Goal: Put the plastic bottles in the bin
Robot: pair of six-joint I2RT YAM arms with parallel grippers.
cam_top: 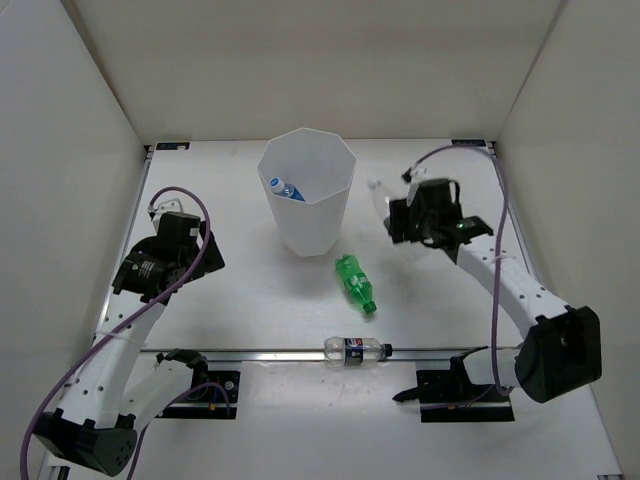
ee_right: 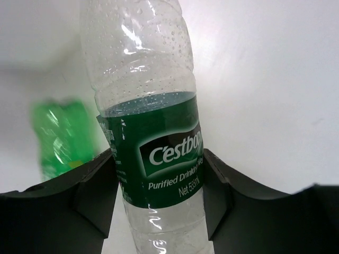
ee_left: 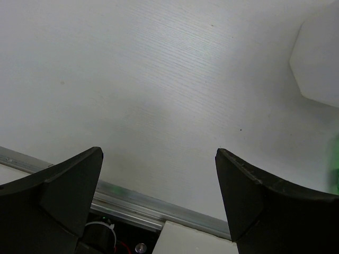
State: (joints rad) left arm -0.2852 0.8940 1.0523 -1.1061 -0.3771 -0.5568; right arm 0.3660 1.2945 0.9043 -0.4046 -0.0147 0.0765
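A: Black fingers (ee_right: 95,185) of the right gripper (ee_right: 159,182) are being pressed against both sides of a clear bottle with a dark green label (ee_right: 159,153). The jaws are being clamped on the labelled middle.

B: Position of that bottle is being asked for.

A: It is being gripped to the right of the bin (cam_top: 310,225), apart from it, with the cap end pointing up and left in the overhead view. It is being held up off the table (cam_top: 240,300).

B: And the left gripper (ee_left: 159,153)?

A: It is being held over bare table on the left side, its jaws wide apart. A corner of the bin is being caught at the upper right of its wrist view.

B: Remaining bottles are being logged.

A: One clear bottle with a blue label (cam_top: 285,189) is being seen inside the bin, against the left inner wall. An all-green bottle (cam_top: 355,283) is being seen lying on the table just in front of the bin, cap toward the near right. A clear bottle with a dark blue and red label (cam_top: 356,348) is being seen lying along the metal rail (cam_top: 250,352) near the arm bases, cap to the right.
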